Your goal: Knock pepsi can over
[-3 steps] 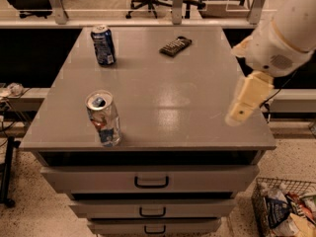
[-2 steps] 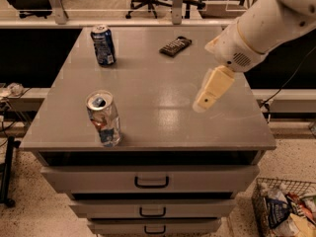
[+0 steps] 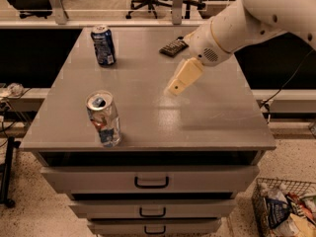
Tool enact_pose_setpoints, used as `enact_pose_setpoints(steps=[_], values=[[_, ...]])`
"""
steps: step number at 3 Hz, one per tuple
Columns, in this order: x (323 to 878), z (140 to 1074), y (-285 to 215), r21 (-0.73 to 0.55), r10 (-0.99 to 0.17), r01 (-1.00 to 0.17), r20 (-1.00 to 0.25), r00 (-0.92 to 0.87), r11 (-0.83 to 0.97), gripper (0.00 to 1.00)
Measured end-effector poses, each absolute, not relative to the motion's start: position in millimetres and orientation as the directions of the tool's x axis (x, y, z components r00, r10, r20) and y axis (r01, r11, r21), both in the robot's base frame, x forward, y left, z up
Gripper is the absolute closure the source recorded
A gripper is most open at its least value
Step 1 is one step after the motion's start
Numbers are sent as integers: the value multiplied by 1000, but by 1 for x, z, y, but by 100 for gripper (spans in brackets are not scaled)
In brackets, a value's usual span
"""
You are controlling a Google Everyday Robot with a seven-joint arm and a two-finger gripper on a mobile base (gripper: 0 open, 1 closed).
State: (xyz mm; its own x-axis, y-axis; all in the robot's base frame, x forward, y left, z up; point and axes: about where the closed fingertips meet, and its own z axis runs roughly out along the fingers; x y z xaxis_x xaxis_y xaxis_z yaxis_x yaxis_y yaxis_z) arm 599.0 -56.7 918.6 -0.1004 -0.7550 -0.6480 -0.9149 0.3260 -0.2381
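Note:
The pepsi can (image 3: 103, 45), dark blue with white lettering and a silver top, stands upright at the far left of the grey cabinet top (image 3: 148, 122). My gripper (image 3: 177, 87) hangs above the middle of the top on the white arm that comes in from the upper right. Its cream fingers (image 3: 183, 76) point down and to the left. It is to the right of the pepsi can and nearer the front, well apart from it, and holds nothing that I can see.
A taller silver can (image 3: 104, 118) with red and blue marks stands upright near the front left. A dark flat object (image 3: 173, 47) lies at the far middle. Drawers sit below the top. A wire basket (image 3: 284, 211) of packets stands on the floor at lower right. Office chairs are behind.
My gripper has moved left and away from the front, from the right edge toward the middle of the top. Both cans stand as before.

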Motion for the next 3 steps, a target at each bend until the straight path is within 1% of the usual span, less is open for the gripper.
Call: enact_pose_setpoints(steps=[1,2,3], values=[[599,919,-57,-238,-755,-915,-648,-100,326,0],[620,918,-37,-249,-709,-902,-700,-84,352,0],[665,923,4,-257,-612,-885,-790,-39,389,0]])
